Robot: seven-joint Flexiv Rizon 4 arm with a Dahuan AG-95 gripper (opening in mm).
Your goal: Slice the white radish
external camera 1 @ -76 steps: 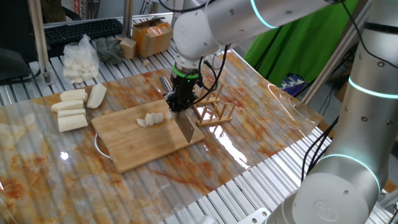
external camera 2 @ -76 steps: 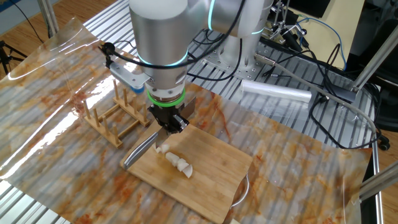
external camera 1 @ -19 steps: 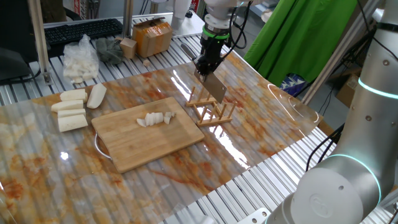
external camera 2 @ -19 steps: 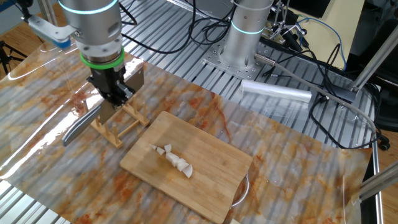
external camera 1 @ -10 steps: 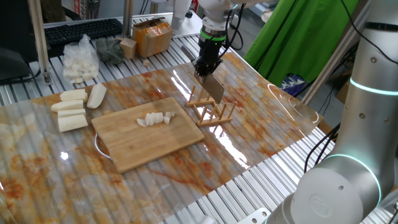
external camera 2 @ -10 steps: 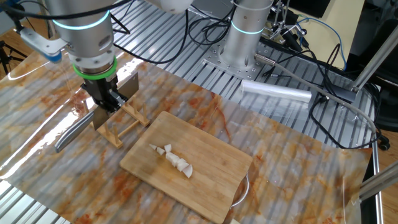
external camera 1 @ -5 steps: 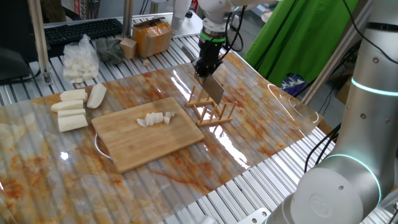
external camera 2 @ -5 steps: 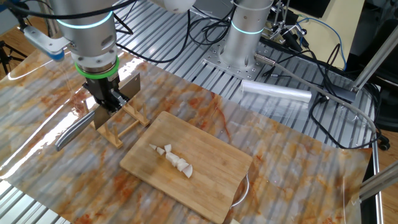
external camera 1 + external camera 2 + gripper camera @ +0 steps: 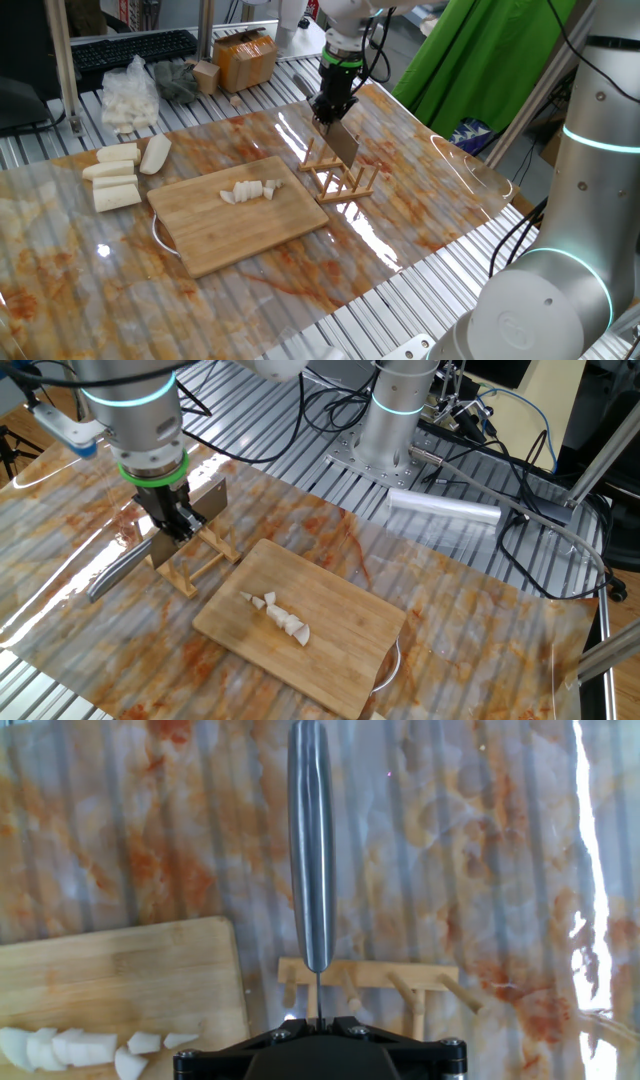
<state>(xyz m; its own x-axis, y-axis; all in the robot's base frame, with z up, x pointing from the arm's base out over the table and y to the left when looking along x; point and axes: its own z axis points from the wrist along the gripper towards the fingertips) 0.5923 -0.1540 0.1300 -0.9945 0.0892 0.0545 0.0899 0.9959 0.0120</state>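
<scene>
The table (image 9: 420,190) is a metal-slatted bench covered by a glossy sheet marbled in orange and cream. The silver robot arm (image 9: 600,150) stands at the right of one fixed view and reaches over the far side of the sheet. A bamboo cutting board (image 9: 235,215) lies near the middle of the sheet, with a metal ring showing under its near left corner. To the right of the board, just beside it, stands a small wooden peg rack (image 9: 340,180). The gripper (image 9: 330,108) points straight down over that rack, its jaws closed on a knife (image 9: 150,550); in the other fixed view the grey handle slopes down to the left and the flat blade is held above the pegs, though whether it touches the rack I cannot tell. In the hand view the handle (image 9: 310,840) runs straight up the middle, away from the camera, above the rack. Four blocky cream-white chunks (image 9: 120,172) lie on the sheet left of the board, and a clear bag of white pieces (image 9: 130,95) sits further back on the slats. The white radish (image 9: 250,191) lies on the board as a short row of small slices, toward the board's far edge, well apart from the gripper
</scene>
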